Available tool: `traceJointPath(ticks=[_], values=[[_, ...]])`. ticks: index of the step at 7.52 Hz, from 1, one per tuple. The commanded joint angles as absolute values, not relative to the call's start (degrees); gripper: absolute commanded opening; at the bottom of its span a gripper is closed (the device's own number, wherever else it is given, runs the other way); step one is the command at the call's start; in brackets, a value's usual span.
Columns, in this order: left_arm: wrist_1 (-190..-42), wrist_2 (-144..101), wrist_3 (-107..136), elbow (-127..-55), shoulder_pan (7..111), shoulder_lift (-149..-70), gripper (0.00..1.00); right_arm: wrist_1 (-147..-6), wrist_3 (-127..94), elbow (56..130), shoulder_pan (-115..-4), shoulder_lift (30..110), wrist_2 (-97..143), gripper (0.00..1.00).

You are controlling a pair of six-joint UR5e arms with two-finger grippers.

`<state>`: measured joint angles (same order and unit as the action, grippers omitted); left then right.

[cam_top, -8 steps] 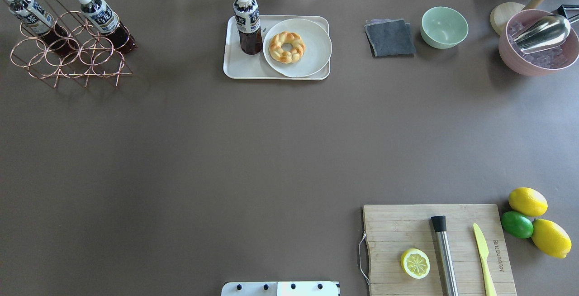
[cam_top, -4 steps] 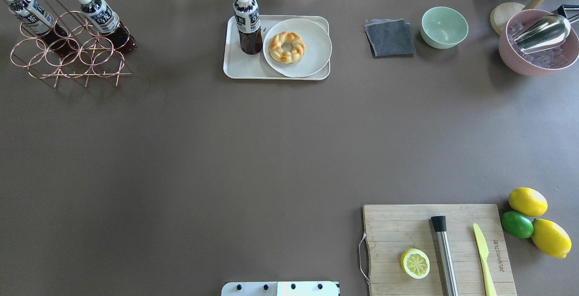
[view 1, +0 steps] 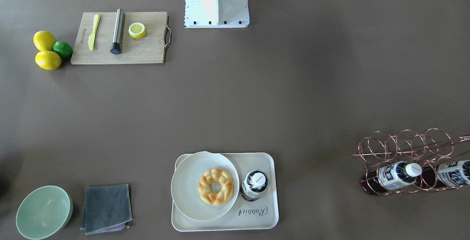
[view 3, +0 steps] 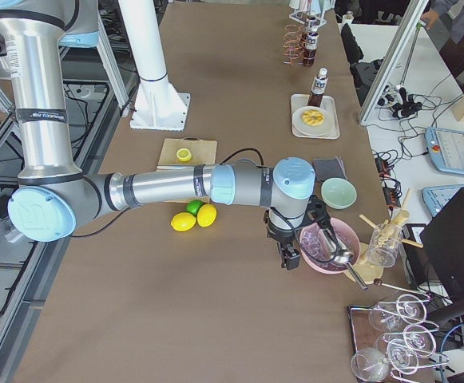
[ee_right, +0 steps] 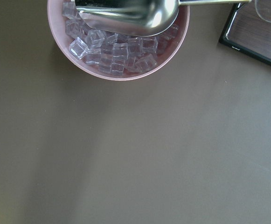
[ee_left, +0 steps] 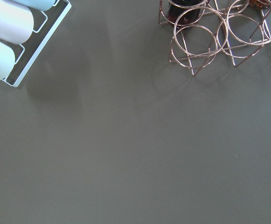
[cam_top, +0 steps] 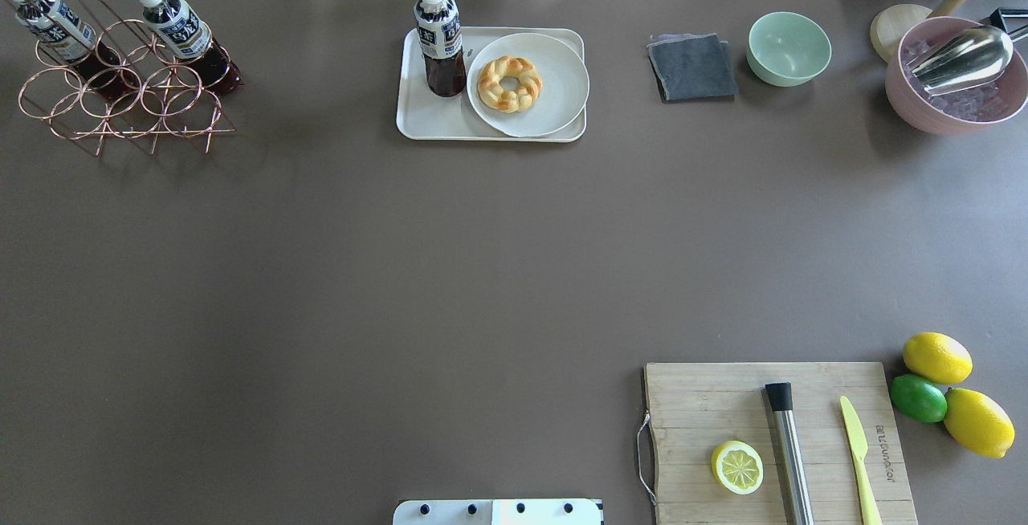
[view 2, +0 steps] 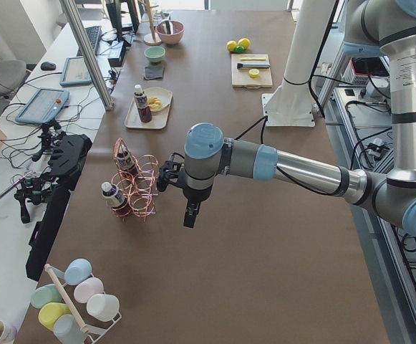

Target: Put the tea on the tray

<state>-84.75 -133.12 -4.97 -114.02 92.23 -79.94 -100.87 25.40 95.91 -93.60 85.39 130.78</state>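
Note:
One tea bottle with a white cap stands upright on the left part of the cream tray, next to a round white plate with a twisted doughnut. From the front view the bottle stands above the tray's "Rabbit" lettering. Two more alike bottles lie in the copper wire rack at the far left. My left gripper hangs over bare table beside the rack. My right gripper hangs by the pink ice bowl. I cannot tell whether either is open or shut.
A grey cloth and green bowl sit right of the tray. A pink bowl of ice with a metal scoop is far right. A cutting board with lemon half, muddler and knife, plus lemons and a lime, is near right.

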Motion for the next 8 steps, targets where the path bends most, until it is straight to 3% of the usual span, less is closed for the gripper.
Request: traceJointPath(ticks=[1,8], values=[[-84.99,-129.41,-4.83,-113.91,93.33,-77.7,0.97,-100.81,25.4,95.98,-93.6,85.34,130.52,1.0],[-84.82,-127.97,-4.57,-115.84,97.11,-78.13,0.97,-100.81,25.4,96.06,-93.6,84.99,130.43,1.0]])
